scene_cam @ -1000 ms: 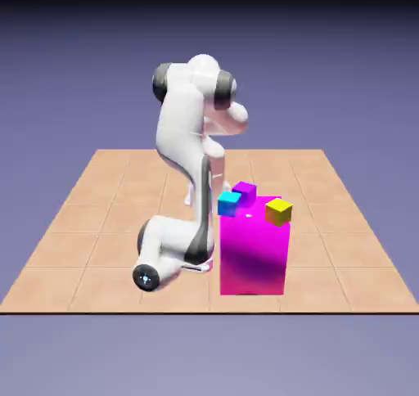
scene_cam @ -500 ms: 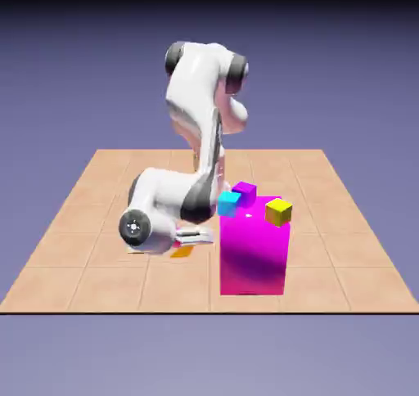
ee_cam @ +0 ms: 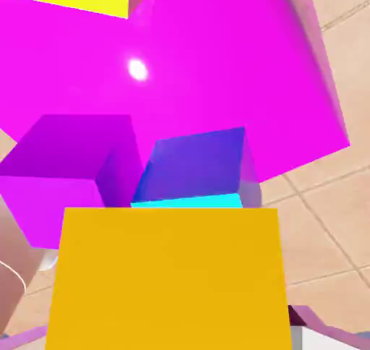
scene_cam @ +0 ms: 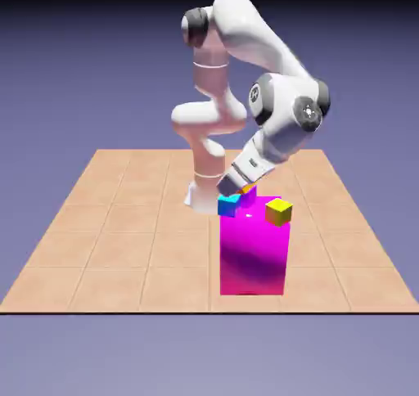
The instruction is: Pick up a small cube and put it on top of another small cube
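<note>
Orange fills the bottom of my hand view: the small cube [ee_cam: 170, 276] is clamped in my gripper [scene_cam: 246, 189], held above the cyan cube [scene_cam: 228, 204] at the far left corner of the magenta block [scene_cam: 254, 255], beside a purple cube [ee_cam: 69, 160].

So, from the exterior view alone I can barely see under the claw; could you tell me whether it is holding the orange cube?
Observer: Yes. In the hand view the orange cube fills the bottom, large, gripped by the claw.
Operator: Thank you. What shows just beyond it?
Observer: The cyan cube shows right past its upper edge, with the purple cube beside it.
</note>
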